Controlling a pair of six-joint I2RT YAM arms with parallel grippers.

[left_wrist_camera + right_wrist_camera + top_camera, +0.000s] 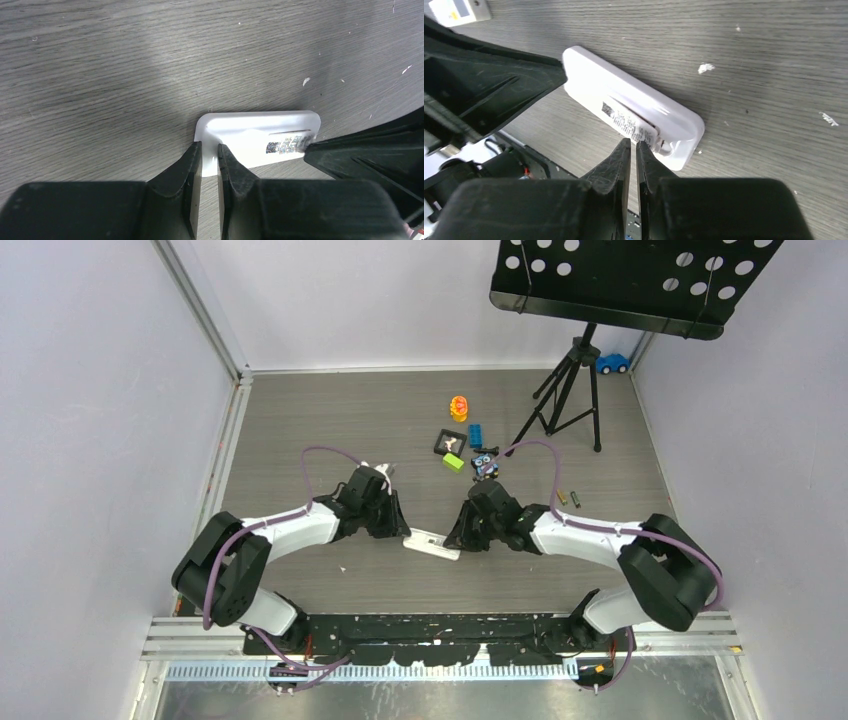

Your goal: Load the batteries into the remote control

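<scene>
On the left, the left gripper (210, 151) is reaching down onto one end of the remote control (250, 130). The remote control is lying back side up on the table (330, 420), between the two arms. The gripper's two fingers are sitting close together, with a thin white strip showing between them. I cannot tell whether they are pinching something or only pressing down.

In the middle, the back of the remote control is looking plain and white, with a small printed label (624, 120) on it. The battery lid is looking closed, or nearly so.

On the right, the right gripper (634, 147) is poking its tip at the remote control's back, right at the label. Its fingers are almost touching each other, and nothing is showing between them. Farther right, the batteries (562, 497) are lying on the table, well apart from the remote control.

I think the robot is working on getting the battery lid off, so no battery is going in yet. Next, the right gripper is likely needing to catch the lid's edge and slide or lift it, while the left one is stopping the remote control from slipping. The lid is looking thin and smooth, so the tip may slide off.
</scene>
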